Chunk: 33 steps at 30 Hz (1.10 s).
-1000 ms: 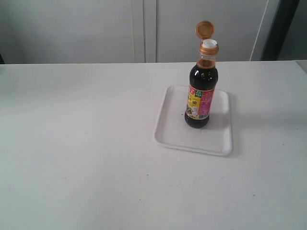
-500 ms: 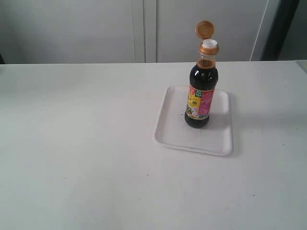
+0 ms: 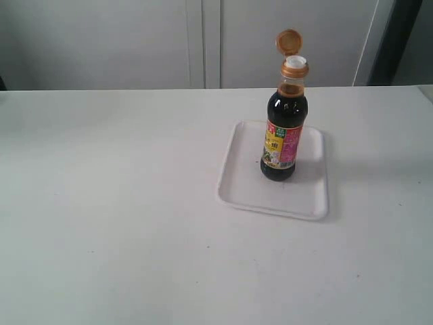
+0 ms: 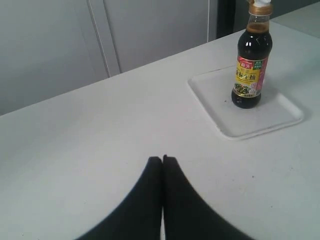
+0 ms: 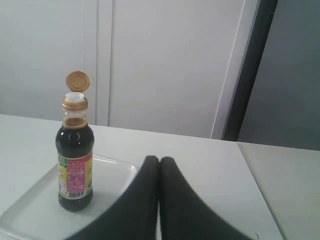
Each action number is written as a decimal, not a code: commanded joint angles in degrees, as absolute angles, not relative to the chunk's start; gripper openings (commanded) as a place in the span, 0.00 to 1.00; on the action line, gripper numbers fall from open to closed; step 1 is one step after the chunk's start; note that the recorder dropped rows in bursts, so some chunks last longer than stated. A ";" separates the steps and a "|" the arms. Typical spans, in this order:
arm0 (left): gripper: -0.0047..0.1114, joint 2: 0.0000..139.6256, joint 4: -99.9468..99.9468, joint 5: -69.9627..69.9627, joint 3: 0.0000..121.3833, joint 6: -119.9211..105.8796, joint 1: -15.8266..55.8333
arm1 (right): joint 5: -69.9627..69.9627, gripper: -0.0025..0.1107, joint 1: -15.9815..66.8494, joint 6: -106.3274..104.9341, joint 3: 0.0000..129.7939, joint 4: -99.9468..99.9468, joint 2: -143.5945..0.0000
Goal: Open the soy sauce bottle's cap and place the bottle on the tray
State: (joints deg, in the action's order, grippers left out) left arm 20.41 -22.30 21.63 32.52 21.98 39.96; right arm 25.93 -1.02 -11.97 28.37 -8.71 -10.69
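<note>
Checking the exterior view: bottle (image 3: pixel 283 135) is standing upright roughly mid-tray (image 3: pixel 243 183), base inside the rim. Cap (image 3: pixel 289 42) is sitting flipped back on its hinge, and the white spout (image 3: pixel 295 61) is showing bare. Neither arm is appearing here. Both task steps are looking done to me.

Moving to the left wrist view: left gripper (image 4: pixel 162 159) is showing its jaws pressed together, holding nothing, hovering over bare table (image 4: pixel 75 150). Bottle (image 4: pixel 251 70) and tray (image 4: pixel 280 115) are sitting well apart from it. I'm seeing little risk from this side unless the arm is sent sweeping across toward the tray.

Moving to the right wrist view: right gripper (image 5: pixel 159 160) is also showing its jaws closed tight and empty. Bottle (image 5: pixel 75 165) is standing near it, off to one side, with the open cap (image 5: pixel 78 81) sticking up above the neck.

Risks I'm flagging:
- The bottle is looking tall on a narrow base. Any brush from the right arm moving past could be tipping it.
- With the spout uncovered, a tip-over is probably meaning soy sauce on the tray and table, not just a fallen bottle.
- The raised cap is making the highest point. A low pass overhead could be snagging it or snapping it shut, undoing the opening step.
- The tray is looking light, so a nudge on its rim could be sliding it and rocking the bottle.
</note>
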 commanded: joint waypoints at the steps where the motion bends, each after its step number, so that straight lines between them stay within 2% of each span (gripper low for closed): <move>1: 0.04 20.04 -22.25 21.38 32.42 22.50 40.04 | 26.00 0.02 -1.17 -11.72 27.92 -8.91 -10.50; 7: 0.04 20.04 -22.25 20.80 32.42 21.96 40.04 | 26.00 0.02 -1.17 -11.72 27.92 -8.91 -10.50; 12: 0.04 20.04 -10.66 21.01 32.42 2.47 40.04 | 26.00 0.02 -1.17 -11.72 27.92 -8.91 -10.50; 15: 0.04 20.04 -10.70 18.50 30.33 1.24 39.09 | 26.00 0.02 -1.17 -11.72 27.92 -8.91 -10.50; 21: 0.04 20.04 -6.88 12.04 25.90 1.24 31.10 | 26.00 0.02 -1.17 -11.72 27.92 -8.91 -10.50; 33: 0.04 20.04 -1.79 10.00 20.07 1.24 15.27 | 26.00 0.02 -1.17 -11.72 27.92 -8.91 -10.50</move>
